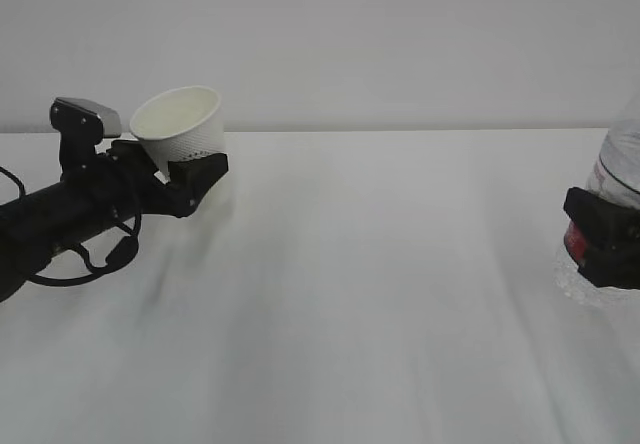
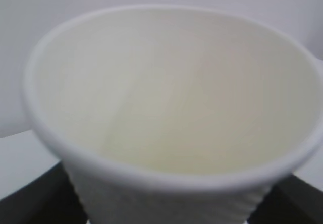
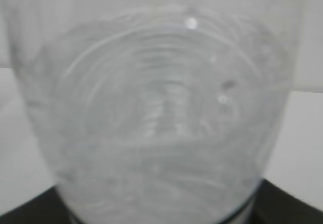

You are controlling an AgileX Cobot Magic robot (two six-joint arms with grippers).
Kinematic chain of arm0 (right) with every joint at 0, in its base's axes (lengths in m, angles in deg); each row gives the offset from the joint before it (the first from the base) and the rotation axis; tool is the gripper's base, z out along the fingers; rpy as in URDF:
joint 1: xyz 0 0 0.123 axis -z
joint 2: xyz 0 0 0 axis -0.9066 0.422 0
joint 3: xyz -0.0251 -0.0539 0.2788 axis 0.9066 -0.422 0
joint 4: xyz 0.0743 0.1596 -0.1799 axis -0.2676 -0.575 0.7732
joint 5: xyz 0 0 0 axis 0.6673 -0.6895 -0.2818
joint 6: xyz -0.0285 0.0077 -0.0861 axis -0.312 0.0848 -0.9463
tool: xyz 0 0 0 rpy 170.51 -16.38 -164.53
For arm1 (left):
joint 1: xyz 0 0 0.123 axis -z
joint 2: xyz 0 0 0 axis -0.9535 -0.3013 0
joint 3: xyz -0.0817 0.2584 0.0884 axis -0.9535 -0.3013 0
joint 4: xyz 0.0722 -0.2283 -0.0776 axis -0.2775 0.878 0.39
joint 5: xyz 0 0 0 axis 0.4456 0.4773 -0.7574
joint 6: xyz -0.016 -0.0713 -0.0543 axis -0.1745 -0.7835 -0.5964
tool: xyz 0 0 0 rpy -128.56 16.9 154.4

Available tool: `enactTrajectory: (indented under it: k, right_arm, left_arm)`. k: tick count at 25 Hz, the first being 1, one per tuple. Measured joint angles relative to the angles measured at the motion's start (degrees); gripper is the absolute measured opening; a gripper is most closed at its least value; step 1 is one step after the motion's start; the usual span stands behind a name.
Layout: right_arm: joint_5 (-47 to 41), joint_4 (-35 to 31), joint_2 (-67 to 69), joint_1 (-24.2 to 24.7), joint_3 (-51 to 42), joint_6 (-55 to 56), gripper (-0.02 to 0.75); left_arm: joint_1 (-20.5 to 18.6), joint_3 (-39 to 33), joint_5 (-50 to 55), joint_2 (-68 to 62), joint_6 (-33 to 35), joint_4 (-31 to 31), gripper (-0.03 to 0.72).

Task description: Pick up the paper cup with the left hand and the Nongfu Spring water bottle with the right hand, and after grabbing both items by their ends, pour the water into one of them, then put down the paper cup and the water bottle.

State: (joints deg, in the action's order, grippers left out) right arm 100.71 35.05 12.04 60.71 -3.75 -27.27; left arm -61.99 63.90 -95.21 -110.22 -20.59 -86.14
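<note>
1. The paper cup (image 1: pixel 180 124) sat at the far left of the scene, clamped low on its body between the black jaws of the left hand (image 1: pixel 178 176). The jaws stood wide, spread to the cup's width, and the cup was clear of the table (image 1: pixel 350 294).
2. The cup was tilted, its mouth turned up and toward the left, away from the bottle. In the left wrist view its inside (image 2: pixel 171 93) looked pale and bare, and I saw no liquid in it.
3. The Nongfu Spring water bottle (image 1: pixel 622 169) was at the far right edge, only partly in frame. The right hand (image 1: pixel 603 236) was closed around its red-labelled middle, jaws about half spread to the bottle's girth.
4. The bottle's long axis ran roughly upright, its top cut off by the frame edge. Whether its base touched the table I could not tell.
5. The right wrist view showed ribbed clear plastic (image 3: pixel 161 123), too blurred to judge the water level.
6. Cup and bottle were well apart, with the whole bare middle of the table between them. By my judgement, pouring needed the two brought together and the cup's mouth turned toward the bottle.
</note>
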Motion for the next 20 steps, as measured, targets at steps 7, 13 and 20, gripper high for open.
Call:
enactTrajectory:
  k: [7,13,20]
  right_arm:
    - [0.0,-0.13,0.0,0.0,0.0,0.0,0.398]
    - [0.0,-1.28,0.0,0.0,0.0,0.0,0.397]
    - [0.73,-3.24,0.0,0.0,0.0,0.0,0.397]
  left_arm:
    - [0.0,0.0,0.0,0.29,-3.62,-5.35,0.603]
    - [0.0,0.0,0.0,0.43,-6.34,-10.25,0.603]
    - [0.67,0.0,0.11,0.83,-9.08,-18.18,0.603]
